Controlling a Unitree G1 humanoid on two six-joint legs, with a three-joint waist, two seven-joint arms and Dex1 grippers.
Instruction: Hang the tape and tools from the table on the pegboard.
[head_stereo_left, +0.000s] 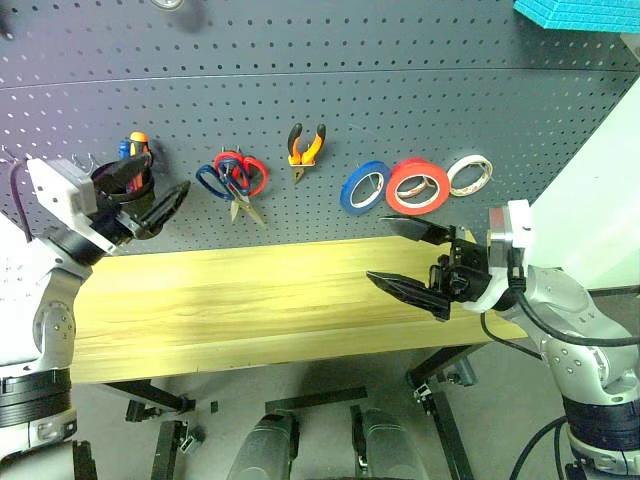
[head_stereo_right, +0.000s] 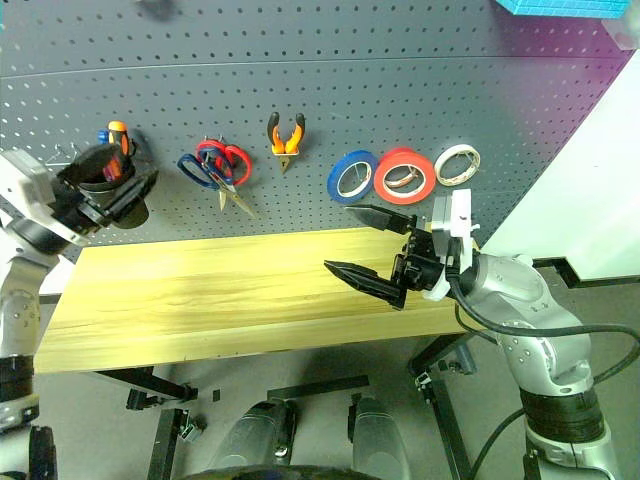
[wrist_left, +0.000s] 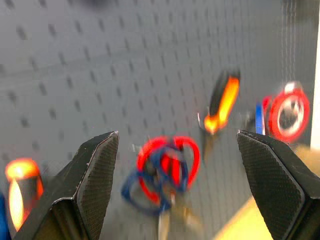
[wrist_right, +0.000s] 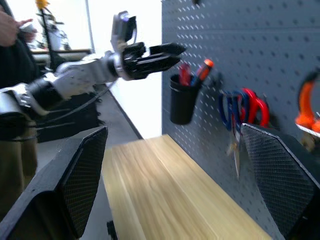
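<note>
We see a long tabletop of light yellowish wood grain (head_stereo_left: 250, 300) on a black metal frame, standing against a large dark grey-blue pegboard (head_stereo_left: 350, 90) dotted with rows of small holes. Grey floor shows beneath the frame, a pale wall (head_stereo_left: 600, 190) rises at the robot's right, and a turquoise ribbed object (head_stereo_left: 580, 14) sits at the upper corner.

On the pegboard hang, from the robot's left to its right, a black cup (wrist_right: 182, 104) holding orange-, red- and blue-handled screwdrivers, the dark blue-handled scissors (head_stereo_left: 213, 183) overlapping red-handled scissors (head_stereo_left: 245, 175), the small orange-handled pliers (head_stereo_left: 305, 148), a blue tape roll (head_stereo_left: 364, 187), the wide red ring of tape (head_stereo_left: 418, 186) and a thinner pale roll (head_stereo_left: 469, 175).

Our left gripper (head_stereo_left: 150, 195) hovers in front of the black cup with its black fingers spread and nothing between them. Our right gripper (head_stereo_left: 415, 260) hangs above the right part of the table, pointing left, its fingers wide apart and empty.

In the right wrist view a person (wrist_right: 12, 60) in dark clothing stands at the left edge, beside our left arm.
</note>
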